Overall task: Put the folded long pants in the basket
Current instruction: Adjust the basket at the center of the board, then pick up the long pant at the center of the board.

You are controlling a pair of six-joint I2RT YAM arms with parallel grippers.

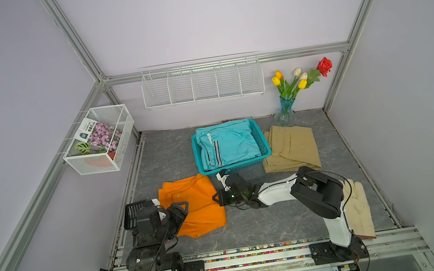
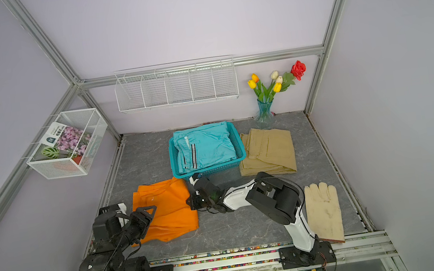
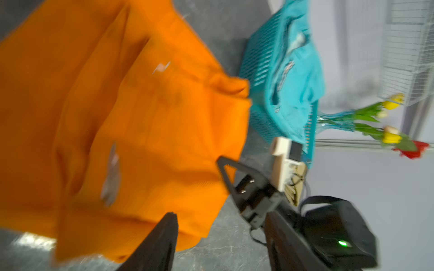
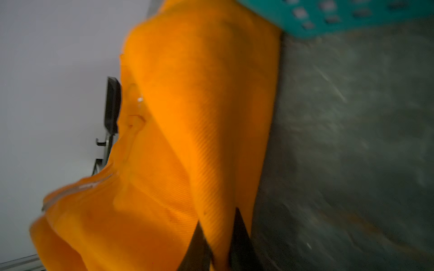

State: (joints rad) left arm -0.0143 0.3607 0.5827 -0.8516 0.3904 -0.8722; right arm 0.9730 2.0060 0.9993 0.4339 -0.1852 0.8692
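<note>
The orange long pants (image 1: 193,204) (image 2: 168,211) lie on the grey table, left of centre. My right gripper (image 1: 216,199) (image 4: 218,220) is shut on a fold at their right edge, which is lifted. My left gripper (image 1: 181,205) (image 3: 220,214) is open over their left side with nothing between its fingers. The turquoise basket (image 1: 237,166) (image 2: 211,169) stands just behind, with turquoise striped-waistband pants (image 1: 234,142) inside. Khaki pants (image 1: 291,146) lie flat to the basket's right. The left wrist view is blurred.
A pale glove (image 1: 359,208) lies at the front right beside my right arm. A glass vase of flowers (image 1: 285,113) stands at the back right. A white wire rack (image 1: 203,84) hangs on the back wall and a mesh basket (image 1: 99,140) on the left wall.
</note>
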